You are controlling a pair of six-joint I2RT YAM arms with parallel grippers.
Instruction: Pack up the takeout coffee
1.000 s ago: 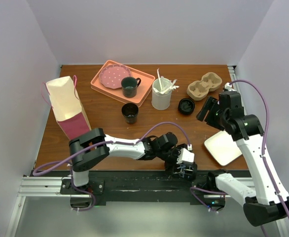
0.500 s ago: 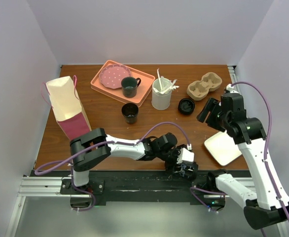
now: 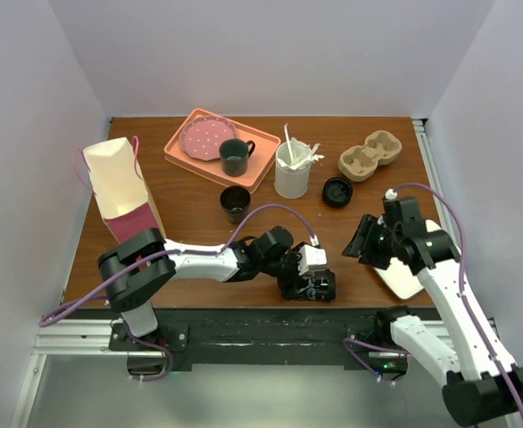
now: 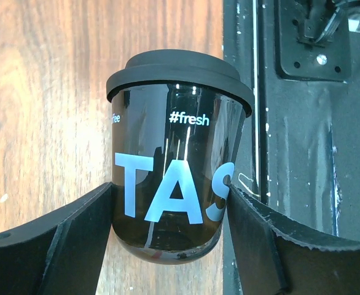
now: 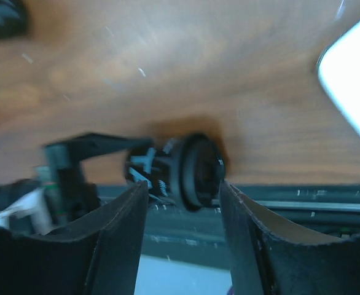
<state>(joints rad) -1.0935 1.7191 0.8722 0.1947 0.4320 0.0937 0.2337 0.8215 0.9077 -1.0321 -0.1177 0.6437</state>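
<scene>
Near edge of tabletop (image 3: 188,223): left claw (image 4: 169,193) is clenched on the coffee cup (image 4: 177,141), one finger each side of its lower body, lid (image 4: 179,67) on. The cup hangs over the wood, just short of the black rail (image 4: 303,153). Keep the squeeze light, since the plastic wall prob. dents, and lift w/o knocking the lid. Right claw (image 5: 183,187) is released and empty, facing the cup from just beyond. Far left is the paper bag (image 3: 119,192), prob. the destination.

Takeout coffee cup (image 4: 168,203): glossy black plastic (lid (image 4: 177,67) matt plastic); table (image 4: 45,92) smooth grained wood.
</scene>
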